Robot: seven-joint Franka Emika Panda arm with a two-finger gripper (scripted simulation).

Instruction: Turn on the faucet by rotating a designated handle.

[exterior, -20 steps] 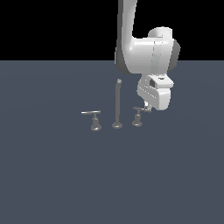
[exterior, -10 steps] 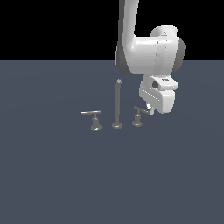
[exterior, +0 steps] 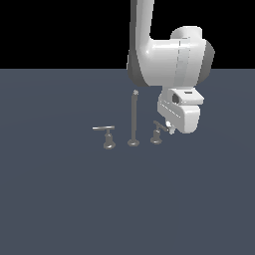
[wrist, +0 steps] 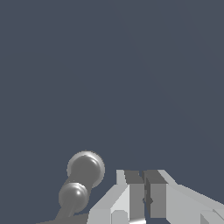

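The faucet (exterior: 133, 119) is a small grey metal set with a tall thin spout post in the middle. The designated handle (exterior: 157, 133), with its short lever bar, stands at the exterior view's right of the post. My gripper (exterior: 171, 130) hangs low just to the right of that handle, its tip at the lever's outer end. In the wrist view the two fingers (wrist: 131, 192) stand close together with nothing between them, so the gripper (wrist: 143, 176) is shut. The designated handle (wrist: 85, 168) shows as a round grey knob just beside the fingers.
A second handle (exterior: 105, 135) with a longer flat lever stands at the exterior view's left of the spout post. Everything rests on a flat dark grey-blue floor (exterior: 60, 199). The white arm (exterior: 169, 60) rises above the faucet's right side.
The hand has shifted a little toward the exterior view's right and slightly lower beside the short-lever handle. The designated handle's lever has turned, its outer end swinging lower in the exterior view; the other faucet parts show no clear movement.
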